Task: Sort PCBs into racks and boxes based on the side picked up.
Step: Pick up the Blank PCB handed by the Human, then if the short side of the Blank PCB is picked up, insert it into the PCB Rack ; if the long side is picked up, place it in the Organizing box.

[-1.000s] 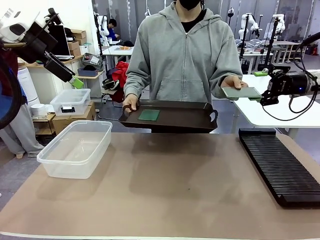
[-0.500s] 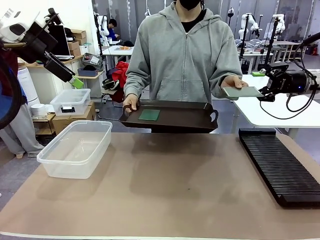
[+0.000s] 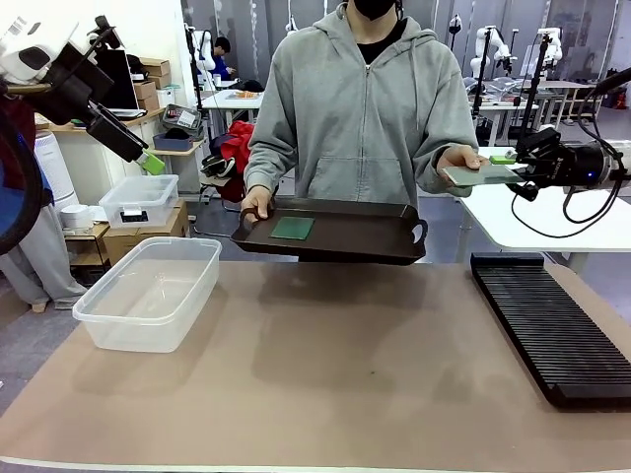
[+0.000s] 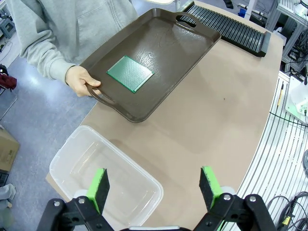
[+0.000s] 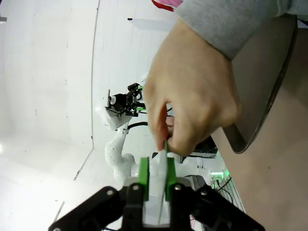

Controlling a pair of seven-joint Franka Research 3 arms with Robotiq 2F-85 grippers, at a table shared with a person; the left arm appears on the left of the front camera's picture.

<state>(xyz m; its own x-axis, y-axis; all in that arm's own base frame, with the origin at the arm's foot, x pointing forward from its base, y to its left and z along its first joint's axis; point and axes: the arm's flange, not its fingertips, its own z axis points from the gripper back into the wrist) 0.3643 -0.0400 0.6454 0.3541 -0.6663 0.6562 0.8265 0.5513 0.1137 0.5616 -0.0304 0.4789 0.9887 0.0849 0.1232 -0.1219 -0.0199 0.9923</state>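
The task is at its first handover, with no board sorted yet: the slots of the rack [image 3: 552, 325] at the lower right and the clear tub [image 3: 133, 333] at the lower left hold no board. The long board [image 3: 478, 176] is at the right of the frame, level and well above the table. The right gripper [image 3: 510, 168] is closing on its outer edge, and in the right wrist view the green pads [image 5: 143, 172] are on either side of the edge-on board. The person's hand [image 3: 461, 161] still grips the opposite end, so the board has to be released before it can travel. The square board [image 3: 293, 228] lies flat on the brown tray [image 3: 365, 232], which the person's other hand [image 3: 258, 205] holds by a handle above the far edge of the table [image 3: 345, 374]. The left gripper [image 3: 150, 161] hangs high at the upper left with its fingers wide apart and nothing between them; its wrist view looks down on the tub and tray. Both boards are left to place. The tray juts between the arms, and the right arm's cable [image 3: 582, 212] loops just below its wrist. A small lidded container [image 3: 138, 200] sits behind the tub, clear of the work.
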